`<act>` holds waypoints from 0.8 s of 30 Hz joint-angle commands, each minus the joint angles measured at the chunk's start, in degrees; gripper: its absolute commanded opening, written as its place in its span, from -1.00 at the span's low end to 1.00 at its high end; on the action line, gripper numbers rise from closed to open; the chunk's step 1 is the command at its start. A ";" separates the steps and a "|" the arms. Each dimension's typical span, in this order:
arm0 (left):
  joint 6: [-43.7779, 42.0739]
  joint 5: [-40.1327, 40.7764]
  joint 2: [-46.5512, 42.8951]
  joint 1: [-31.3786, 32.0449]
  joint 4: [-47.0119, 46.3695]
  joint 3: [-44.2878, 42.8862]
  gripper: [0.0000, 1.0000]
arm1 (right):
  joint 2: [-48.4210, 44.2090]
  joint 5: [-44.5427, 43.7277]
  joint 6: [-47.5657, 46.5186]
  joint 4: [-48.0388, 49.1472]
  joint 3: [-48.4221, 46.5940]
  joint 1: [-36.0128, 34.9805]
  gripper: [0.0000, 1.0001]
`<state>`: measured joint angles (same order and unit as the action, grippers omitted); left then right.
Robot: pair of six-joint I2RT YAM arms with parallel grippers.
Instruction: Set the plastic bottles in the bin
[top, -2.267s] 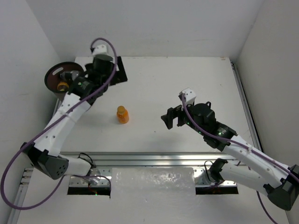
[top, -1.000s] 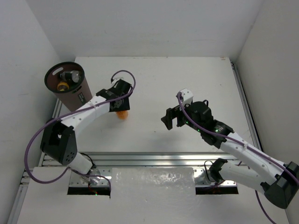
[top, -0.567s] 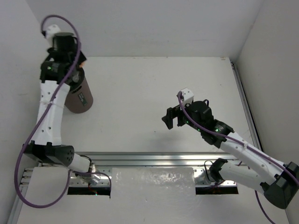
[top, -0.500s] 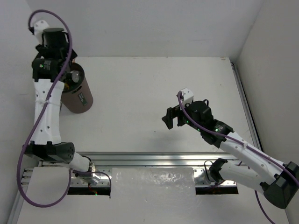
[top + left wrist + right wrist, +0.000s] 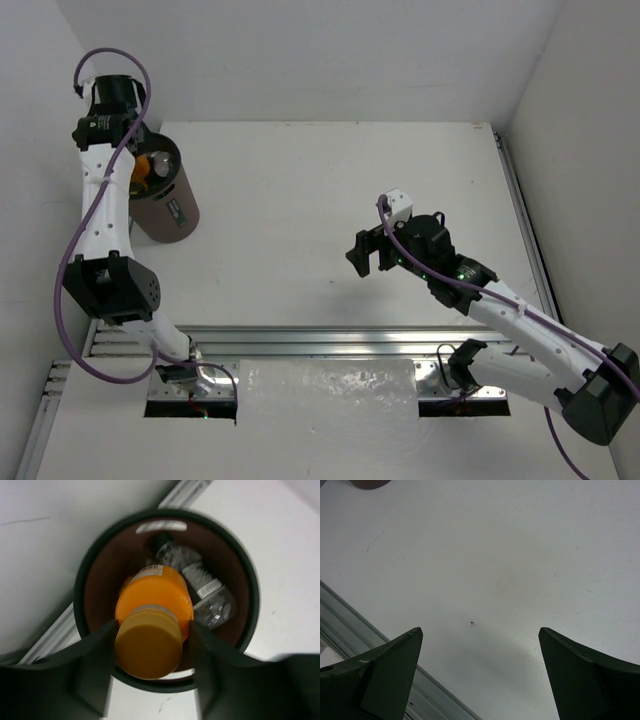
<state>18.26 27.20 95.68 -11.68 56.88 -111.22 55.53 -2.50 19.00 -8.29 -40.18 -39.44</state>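
Orange bottle (image 5: 155, 597) above the bin (image 5: 250, 595)!
Left gripper (image 5: 152, 640) releases its neck, looks light and slick; right gripper (image 5: 480, 645) spread.

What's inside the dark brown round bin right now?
A clear plastic bottle with a black cap lies against the bin wall. The left gripper is releasing an orange, yellow-capped bottle over the opening, hiding the rest.

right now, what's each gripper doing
left gripper: opening, releasing an orange bottle over the bin
right gripper: open, holding nothing
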 commanded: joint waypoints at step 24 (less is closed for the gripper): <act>-1.65 -23.11 -39.49 5.88 -16.79 26.11 0.99 | -3.93 -10.29 2.43 -14.33 -8.06 0.33 0.98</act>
<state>17.74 16.10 64.53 -6.55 47.99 -92.84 54.48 -5.23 19.77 -15.64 -42.30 -39.44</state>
